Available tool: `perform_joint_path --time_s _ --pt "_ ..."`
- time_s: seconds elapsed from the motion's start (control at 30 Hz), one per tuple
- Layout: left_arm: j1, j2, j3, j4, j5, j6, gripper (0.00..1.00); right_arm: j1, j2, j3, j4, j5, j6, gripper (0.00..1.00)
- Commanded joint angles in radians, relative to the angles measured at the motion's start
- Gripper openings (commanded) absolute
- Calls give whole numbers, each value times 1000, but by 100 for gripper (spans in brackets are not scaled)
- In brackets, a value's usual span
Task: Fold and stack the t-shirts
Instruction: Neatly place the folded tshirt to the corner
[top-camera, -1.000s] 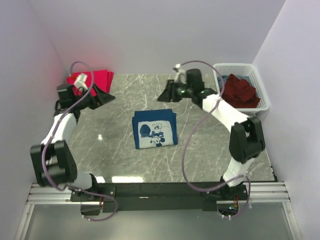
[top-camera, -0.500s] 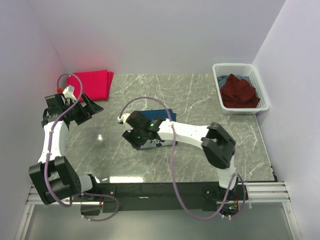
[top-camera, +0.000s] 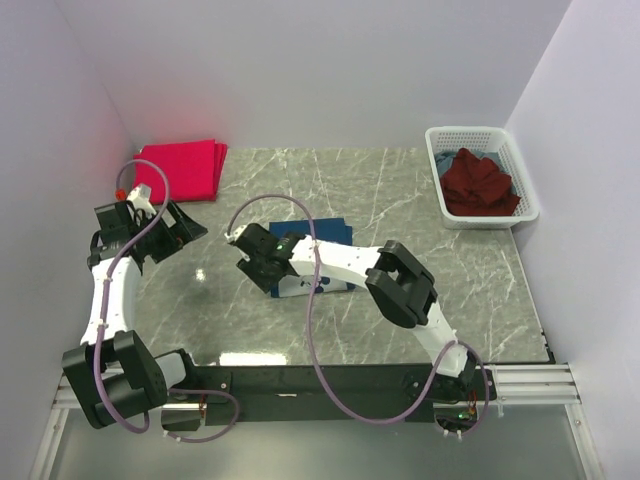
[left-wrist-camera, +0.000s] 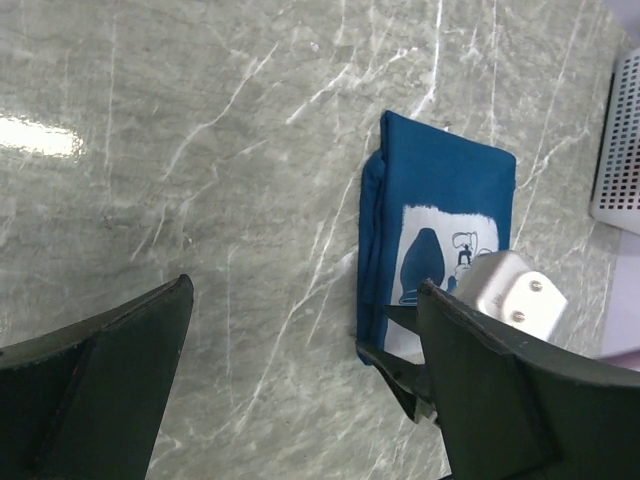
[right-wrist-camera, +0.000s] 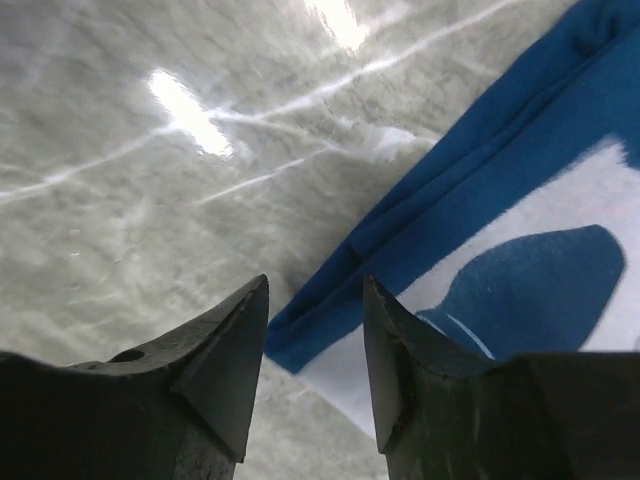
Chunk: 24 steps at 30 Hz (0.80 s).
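Glossy marble table, matt cloth t-shirt

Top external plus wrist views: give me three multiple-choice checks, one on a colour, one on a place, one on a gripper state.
1. What colour is the print on the folded navy t-shirt?
A. yellow
B. white
C. green

2. Where is the maroon t-shirt?
A. in the white lattice basket
B. on top of the navy t-shirt
C. on the floor

3. What state is the left gripper in?
A. shut on the navy t-shirt
B. shut on the maroon t-shirt
C. open, holding nothing

Answers:
1 B: the left wrist view shows a white panel with a cartoon figure on the blue cloth.
2 A: the top view shows it bunched inside the basket at the far right.
3 C: its jaws stand wide apart in its own wrist view, with nothing between them.
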<state>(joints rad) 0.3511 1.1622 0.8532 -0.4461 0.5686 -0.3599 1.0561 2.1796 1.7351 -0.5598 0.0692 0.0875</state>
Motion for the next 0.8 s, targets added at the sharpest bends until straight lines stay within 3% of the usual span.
perform_joint_path --time_s 0.0,0.27,0.33,0.37,0.47,0.77 --pt "2 -10 -8 40 -24 7 99 8 40 43 -15 40 12 49" --pt "2 -1 -22 81 -26 -47 99 5 89 -28 3 66 34 49" --pt "2 5 -36 98 -15 -66 99 4 98 -46 1 40 44 38" --pt "2 10 -40 106 -15 -71 99 -2 101 -51 1 14 49 25" --pt "0 13 -80 159 2 -105 99 -24 91 -52 -12 -11 43 0" --pt "-125 115 -233 372 13 -281 99 -113 -76 -94 49 -146 44 0"
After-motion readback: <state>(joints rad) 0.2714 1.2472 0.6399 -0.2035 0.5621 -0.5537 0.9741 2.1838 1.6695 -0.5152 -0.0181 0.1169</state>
